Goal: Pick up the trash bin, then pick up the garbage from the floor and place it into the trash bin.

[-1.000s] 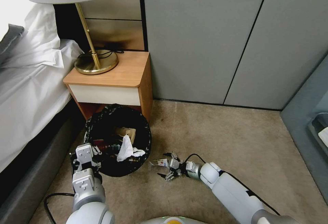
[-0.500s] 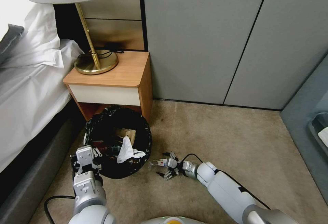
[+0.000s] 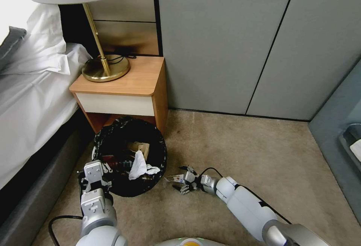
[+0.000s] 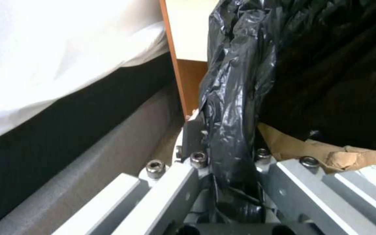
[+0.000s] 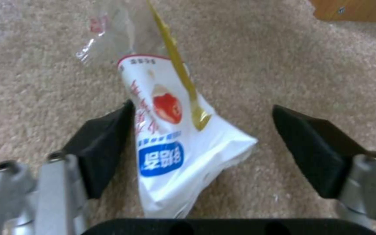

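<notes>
At lower left we see our left gripper [image 3: 94,172] clamped on the trash bin [image 3: 129,155] rim; white tissue [image 3: 140,165] and brown paper [image 4: 327,155] lie inside. Right of it, low centre, our right gripper [image 3: 185,180] is spread wide around a white wrapper [image 5: 175,143] on the floor [image 3: 240,152].

Right gripper [image 3: 185,180] has advanced along the floor [image 3: 240,152] toward the wrapper [image 3: 176,178]: earlier it sat short of it, now its spread fingers straddle it. Right wrist view: one pad [image 5: 103,143] touches the wrapper's [image 5: 175,143] side, the other stands apart. Right arm reaches further forward. Bin [image 3: 129,154] has barely moved, like the left gripper [image 3: 93,171].
</notes>
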You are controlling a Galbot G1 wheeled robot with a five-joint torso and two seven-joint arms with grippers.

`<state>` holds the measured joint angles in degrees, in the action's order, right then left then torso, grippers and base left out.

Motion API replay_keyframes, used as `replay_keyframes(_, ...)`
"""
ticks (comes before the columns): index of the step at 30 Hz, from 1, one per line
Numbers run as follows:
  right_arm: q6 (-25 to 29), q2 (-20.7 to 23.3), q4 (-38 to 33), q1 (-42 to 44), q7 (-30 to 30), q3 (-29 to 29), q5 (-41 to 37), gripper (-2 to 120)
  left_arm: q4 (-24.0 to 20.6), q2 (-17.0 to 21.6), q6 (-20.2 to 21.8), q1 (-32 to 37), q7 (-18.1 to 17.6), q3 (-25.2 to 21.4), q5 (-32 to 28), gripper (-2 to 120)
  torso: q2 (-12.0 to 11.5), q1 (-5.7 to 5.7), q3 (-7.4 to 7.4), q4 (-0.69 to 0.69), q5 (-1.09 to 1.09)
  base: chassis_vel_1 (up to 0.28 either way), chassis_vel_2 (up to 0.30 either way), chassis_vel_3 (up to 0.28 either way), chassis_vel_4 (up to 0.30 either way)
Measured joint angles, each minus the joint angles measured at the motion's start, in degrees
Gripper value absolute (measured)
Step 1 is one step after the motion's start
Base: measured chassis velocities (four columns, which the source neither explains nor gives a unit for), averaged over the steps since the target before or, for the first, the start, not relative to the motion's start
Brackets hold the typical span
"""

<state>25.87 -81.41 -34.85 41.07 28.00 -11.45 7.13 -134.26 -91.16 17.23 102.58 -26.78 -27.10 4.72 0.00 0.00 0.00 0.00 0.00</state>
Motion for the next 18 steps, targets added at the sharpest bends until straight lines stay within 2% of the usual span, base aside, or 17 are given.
replay_keyframes(2, 0.0, 0.0, 0.0, -0.1, -0.1, -0.1, 0.0, 73, 0.0, -0.1, 0.0, -0.1, 0.0, 0.1, 0.0, 1, 0.0, 0.0, 0.0, 0.0, 0.0, 0.0, 0.0, 0.0, 0.0)
replay_keyframes(4, 0.0, -0.1, 0.1, -0.4, -0.2, -0.2, 0.0, 63, 0.0, -0.2, 0.0, 0.0, 0.0, 0.2, 0.1, 1, 0.0, 0.0, 0.0, 0.0, 0.0, 0.0, 0.0, 0.0, 0.0)
replay_keyframes(5, 0.0, -0.1, 0.1, -0.4, -0.2, -0.2, 0.0, 63, 0.0, -0.2, 0.0, 0.0, 0.0, 0.2, 0.1, 1, 0.0, 0.0, 0.0, 0.0, 0.0, 0.0, 0.0, 0.0, 0.0)
replay_keyframes(7, 0.0, -0.1, 0.1, -0.5, -0.3, -0.3, 0.0, 54, 0.0, -0.3, 0.0, 0.0, 0.0, 0.2, 0.1, 1, 0.0, 0.0, 0.0, 0.0, 0.0, 0.0, 0.0, 0.0, 0.0)
replay_keyframes(9, 0.0, -0.1, 0.3, -0.6, -0.3, -0.5, 0.1, 43, 0.0, -0.3, 0.0, 0.1, 0.0, 0.2, 0.2, 1, 0.0, 0.0, 0.0, 0.0, 0.0, 0.0, 0.0, 0.0, 0.0)
replay_keyframes(10, 0.0, -0.1, 0.3, -0.6, -0.3, -0.5, 0.1, 43, 0.0, -0.3, 0.0, 0.1, 0.0, 0.2, 0.2, 1, 0.0, 0.0, 0.0, 0.0, 0.0, 0.0, 0.0, 0.0, 0.0)
replay_keyframes(13, 0.0, -0.1, 0.4, -0.6, -0.3, -0.6, 0.3, 30, 0.0, -0.4, 0.0, 0.0, 0.0, 0.2, 0.2, 1, 0.0, 0.0, 0.0, 0.0, 0.0, 0.0, 0.0, 0.0, 0.0)
replay_keyframes(14, 0.0, -0.1, 0.4, -0.6, -0.3, -0.6, 0.3, 30, 0.0, -0.4, 0.0, 0.0, 0.0, 0.2, 0.2, 1, 0.0, 0.0, 0.0, 0.0, 0.0, 0.0, 0.0, 0.0, 0.0)
replay_keyframes(17, 0.0, -0.2, 0.4, -0.4, -0.4, -0.6, 0.3, 14, 0.0, -0.4, 0.0, 0.0, 0.0, 0.3, 0.3, 1, 0.0, 0.0, 0.0, 0.0, 0.0, 0.0, 0.0, 0.0, 0.0)
replay_keyframes(18, 0.0, -0.2, 0.4, -0.4, -0.4, -0.6, 0.3, 14, 0.0, -0.4, 0.0, 0.0, 0.0, 0.3, 0.3, 1, 0.0, 0.0, 0.0, 0.0, 0.0, 0.0, 0.0, 0.0, 0.0)
